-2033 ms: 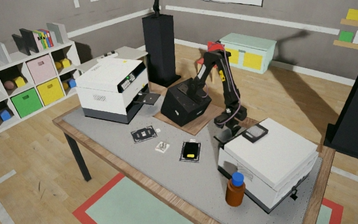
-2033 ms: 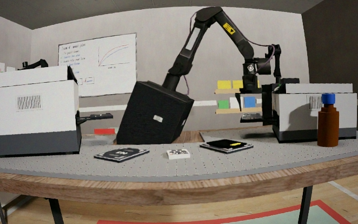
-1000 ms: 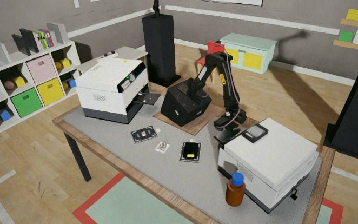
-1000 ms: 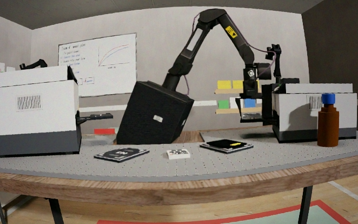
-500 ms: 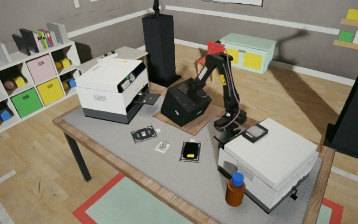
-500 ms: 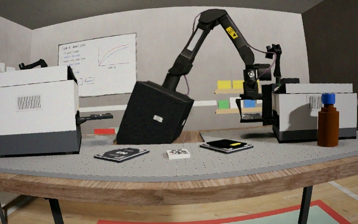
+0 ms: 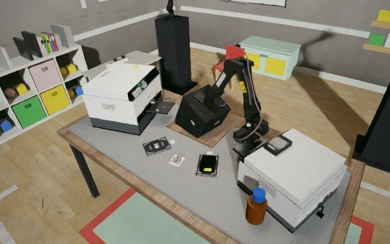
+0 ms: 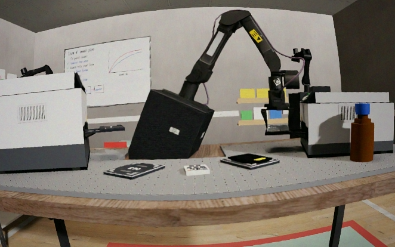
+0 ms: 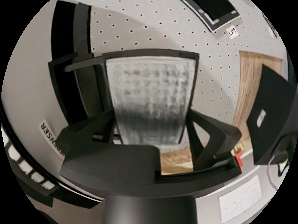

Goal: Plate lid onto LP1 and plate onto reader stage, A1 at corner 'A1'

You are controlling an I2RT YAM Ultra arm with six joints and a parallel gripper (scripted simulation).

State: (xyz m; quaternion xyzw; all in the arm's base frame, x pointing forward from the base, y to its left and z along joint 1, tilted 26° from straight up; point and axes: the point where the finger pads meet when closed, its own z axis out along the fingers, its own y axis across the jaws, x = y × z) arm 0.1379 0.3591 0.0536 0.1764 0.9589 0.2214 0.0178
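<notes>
The clear well plate (image 9: 149, 96) (image 8: 276, 129) (image 7: 241, 150) sits on the dispenser's black stage (image 9: 69, 70), at the left end of the dispenser (image 7: 296, 170) (image 8: 324, 129). My gripper (image 9: 150, 111) (image 7: 247, 139) (image 8: 274, 125) is down over the plate with a finger on each side of it. The fingers are closed on the plate's sides. The black lid (image 7: 207, 164) (image 8: 247, 158), with a yellow label, lies flat on LP1. The reader (image 7: 120, 91) (image 8: 36, 122) stands at the left with its stage (image 7: 161, 106) (image 8: 107, 129) out and bare.
The brown capped bottle (image 7: 256, 209) (image 8: 361, 135) stands at the dispenser's front corner. The N1 nest (image 7: 158, 148) (image 8: 134, 171) and a small white block (image 7: 177, 160) (image 8: 196, 169) lie mid-bench. The tilted black box (image 7: 201, 114) (image 8: 171, 126) stands behind them.
</notes>
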